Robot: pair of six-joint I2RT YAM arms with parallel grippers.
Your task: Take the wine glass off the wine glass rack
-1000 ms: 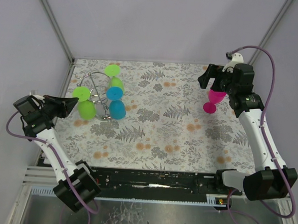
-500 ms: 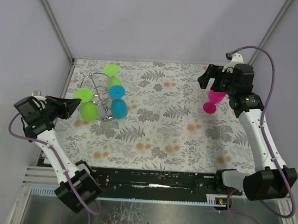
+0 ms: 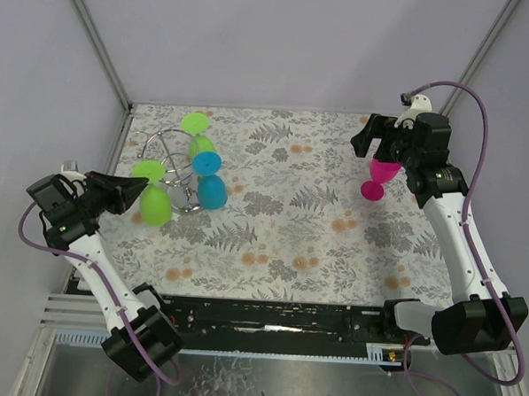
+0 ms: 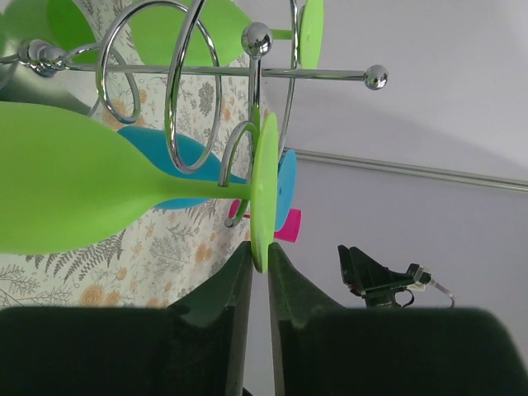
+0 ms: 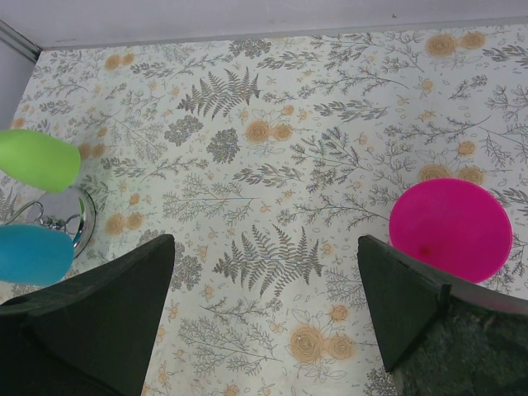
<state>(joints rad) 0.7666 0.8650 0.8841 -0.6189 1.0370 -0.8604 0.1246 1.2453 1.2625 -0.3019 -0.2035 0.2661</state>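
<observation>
The wine glass rack [image 3: 171, 149] is a silver wire stand at the table's far left; its loops show close up in the left wrist view [image 4: 177, 74]. A green wine glass [image 3: 155, 206] hangs upside down at its near side. My left gripper [image 3: 141, 186] is shut on the rim of this glass's foot [image 4: 264, 186], which is pinched between the fingertips [image 4: 258, 252]. The stem still passes through a wire loop. My right gripper [image 3: 367, 137] is open and empty [image 5: 268, 272], high above the table's far right.
A second green glass [image 3: 203, 142] and a blue glass [image 3: 209, 192] hang on the rack. A pink glass [image 3: 379, 176] stands upright below my right gripper, and shows in the right wrist view [image 5: 450, 227]. Purple walls close the left, back and right.
My left gripper has drawn a little toward the near edge with the green glass's foot in it, and the glass's bowl has shifted nearer. The right arm has not moved.
</observation>
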